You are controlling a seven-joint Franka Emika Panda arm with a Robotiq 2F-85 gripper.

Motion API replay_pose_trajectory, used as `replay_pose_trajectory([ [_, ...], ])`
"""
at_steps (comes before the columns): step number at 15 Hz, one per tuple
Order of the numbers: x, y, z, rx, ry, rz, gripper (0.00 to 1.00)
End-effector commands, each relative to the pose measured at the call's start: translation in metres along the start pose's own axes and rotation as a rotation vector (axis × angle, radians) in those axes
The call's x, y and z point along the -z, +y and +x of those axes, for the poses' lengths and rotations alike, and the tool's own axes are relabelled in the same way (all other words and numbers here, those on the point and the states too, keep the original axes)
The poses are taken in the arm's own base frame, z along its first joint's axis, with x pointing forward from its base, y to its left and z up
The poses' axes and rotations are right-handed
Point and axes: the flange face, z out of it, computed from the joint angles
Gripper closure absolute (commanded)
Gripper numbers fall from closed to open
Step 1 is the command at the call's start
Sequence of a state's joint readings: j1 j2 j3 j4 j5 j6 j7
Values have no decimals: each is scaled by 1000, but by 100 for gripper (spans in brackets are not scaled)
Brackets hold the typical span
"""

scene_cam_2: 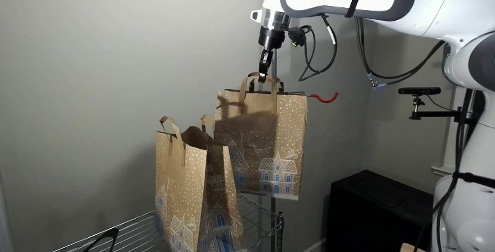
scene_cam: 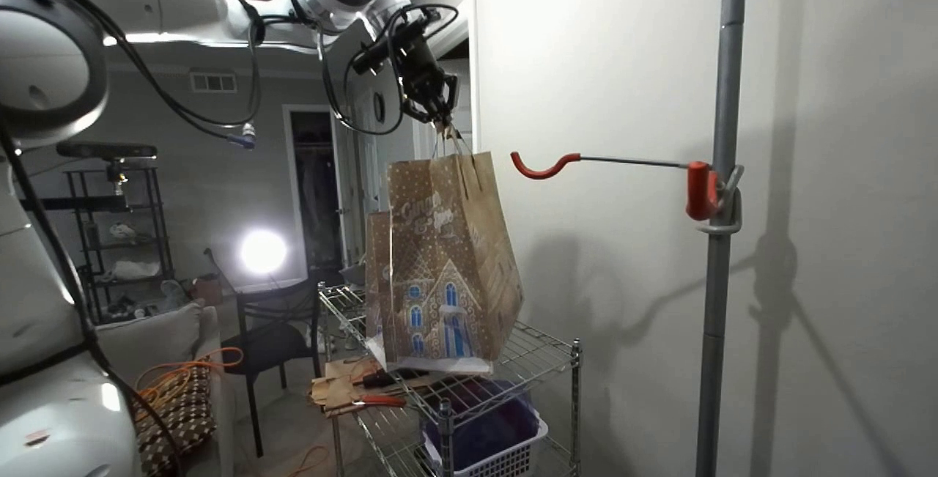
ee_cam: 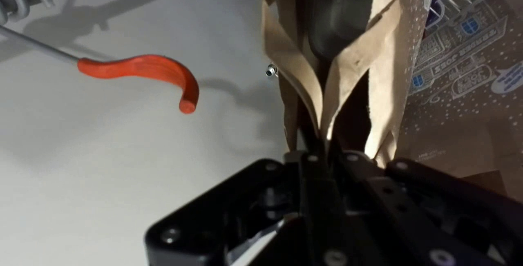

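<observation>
Closed firmly, the gripper [scene_cam: 443,122] is clamped on the paper handles [ee_cam: 288,53] of a brown paper grocery bag [scene_cam: 440,264], and two straps are seen pinched together in the wrist view. By these the bag is suspended beneath, its base slightly tilted, as is shown in both exterior views. Its sides are printed with white dots and pale houses with blue windows. Within its mouth a dark rounded shape [ee_cam: 343,29] can be seen from the wrist, too blurred to be identified. Near the bag, with a gap between, a metal hook [scene_cam: 546,169] coated orange-red at its end is found; it is carried by a grey upright pole [scene_cam: 722,96], to which it is joined by a fitting [scene_cam: 701,191] of orange-red and bare metal. On a wire-shelf counter [scene_cam: 538,349] a second printed bag [scene_cam_2: 185,182] is stood upright with its mouth open; in an exterior view it is placed to the left of the suspended bag and partly overlaps it. On a lower level of the counter a white basket [scene_cam: 506,462] is set, with dark purple contents [scene_cam: 498,418]. By the counter's edge, pieces of brown paper [scene_cam: 344,373] are seen. Farther back, a black chair [scene_cam: 271,345] and a bright lamp [scene_cam: 264,250] are shown, and in an exterior view a large black box [scene_cam_2: 379,213] is placed near the wall [scene_cam_2: 96,70].
</observation>
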State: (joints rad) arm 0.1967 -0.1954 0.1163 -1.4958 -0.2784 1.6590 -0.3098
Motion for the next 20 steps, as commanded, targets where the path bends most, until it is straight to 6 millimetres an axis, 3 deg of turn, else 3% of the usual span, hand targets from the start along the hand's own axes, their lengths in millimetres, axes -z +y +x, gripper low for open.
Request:
replay_pose_trajectory([
  [1, -7, 1, -46, -6, -44, -28, 95],
  [9, -6, 31, -128, 11, -81, -67, 96],
  [12, -13, 51, -153, 21, -108, -107, 96],
  [18, -28, 98, -169, 17, -8, -216, 96],
  [20, -28, 94, -162, -16, -28, -170, 95],
])
